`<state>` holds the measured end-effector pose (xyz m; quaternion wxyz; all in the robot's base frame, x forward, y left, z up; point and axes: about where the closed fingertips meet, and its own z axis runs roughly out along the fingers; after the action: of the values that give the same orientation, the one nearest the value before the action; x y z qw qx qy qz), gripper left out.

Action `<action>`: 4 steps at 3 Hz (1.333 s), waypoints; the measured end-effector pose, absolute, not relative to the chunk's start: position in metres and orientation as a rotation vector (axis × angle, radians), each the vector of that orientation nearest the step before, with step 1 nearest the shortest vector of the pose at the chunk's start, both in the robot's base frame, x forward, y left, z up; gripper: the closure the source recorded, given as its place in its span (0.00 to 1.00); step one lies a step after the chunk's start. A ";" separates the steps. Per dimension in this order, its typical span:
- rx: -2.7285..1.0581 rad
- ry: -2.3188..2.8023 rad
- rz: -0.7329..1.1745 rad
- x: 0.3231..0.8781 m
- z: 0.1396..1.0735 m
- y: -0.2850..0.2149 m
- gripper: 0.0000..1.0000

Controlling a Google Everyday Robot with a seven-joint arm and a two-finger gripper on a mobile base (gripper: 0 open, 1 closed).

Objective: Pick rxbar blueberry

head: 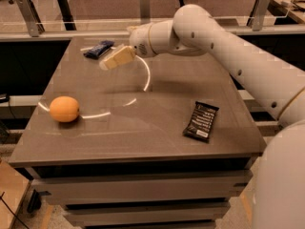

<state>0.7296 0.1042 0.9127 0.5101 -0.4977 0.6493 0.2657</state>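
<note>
The rxbar blueberry (98, 49) is a small dark blue glossy wrapped bar lying at the far left corner of the grey table (143, 128). My gripper (114, 59) hangs above the table just right of and slightly nearer than the bar, its cream fingertips pointing left towards it, apart from it. It holds nothing.
An orange fruit (64, 109) sits near the table's left edge. A larger black wrapped bar with white lettering (201, 121) lies at the front right. My white arm (228, 51) stretches in from the right. A railing with posts runs behind the table.
</note>
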 end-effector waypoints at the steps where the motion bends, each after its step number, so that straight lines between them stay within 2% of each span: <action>1: -1.139 1.564 0.642 0.750 0.907 0.119 0.00; 4: -1.029 1.624 0.686 0.782 0.881 0.155 0.00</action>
<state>0.7815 0.1554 0.8806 0.5231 -0.4297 0.6781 0.2864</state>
